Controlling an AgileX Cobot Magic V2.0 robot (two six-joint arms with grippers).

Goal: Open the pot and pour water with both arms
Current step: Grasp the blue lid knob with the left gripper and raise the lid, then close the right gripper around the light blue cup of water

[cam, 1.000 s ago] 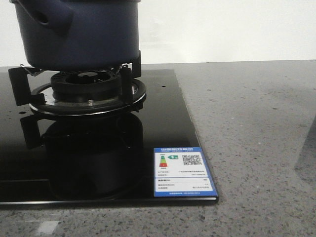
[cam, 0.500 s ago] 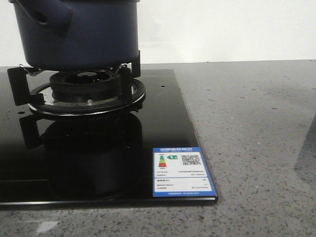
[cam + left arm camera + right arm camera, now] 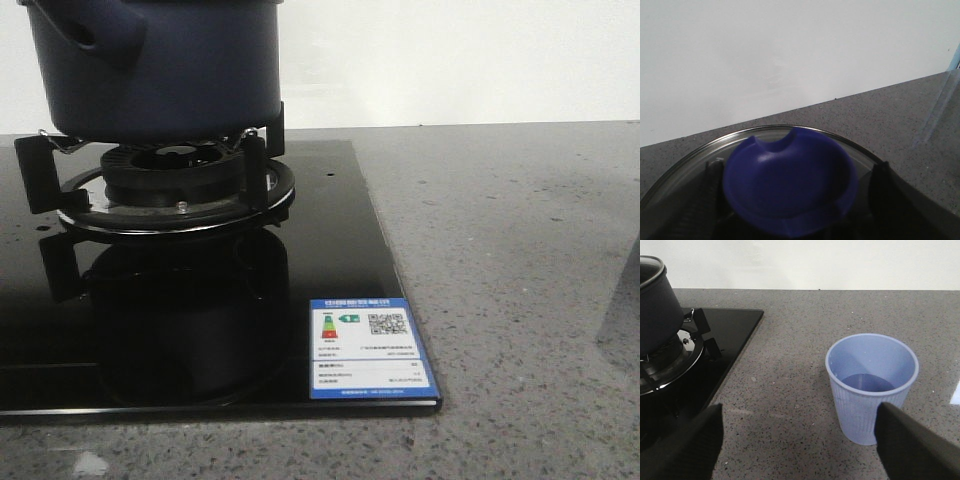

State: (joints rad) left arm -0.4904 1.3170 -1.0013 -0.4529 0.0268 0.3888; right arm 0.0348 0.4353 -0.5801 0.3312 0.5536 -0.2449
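- Evidently at the lid-opening step: left gripper (image 3: 790, 220) set around the blue knob (image 3: 790, 187) of the glass lid (image 3: 685, 160), dark fingers (image 3: 707, 200) flanking the knob on either side.
- Cannot tell from the left wrist view whether the pads actually press the knob or merely bracket it; close to it, at any rate, with no clear gap showing.
- Judged as lid not yet off: in the right wrist view, glass rim visible on top of the pot (image 3: 155, 65).
- Pot seated on the burner grate (image 3: 175, 185) of the black cooktop (image 3: 330, 250), at the far left of the front view, side handle (image 3: 95, 35) pointing toward the camera side.
- Right gripper (image 3: 800, 440) spread wide, holding nothing, hovering over the grey counter (image 3: 790, 390), with the pale blue cup (image 3: 871, 385) just ahead between its fingers and the pot well off to one side.
- Next move probably calls for a firm pinch on the knob, then a straight lift clear of the rim.
- After that, likely a reach by the right gripper for the cup, already holding some water, and a tilt over the opened pot.
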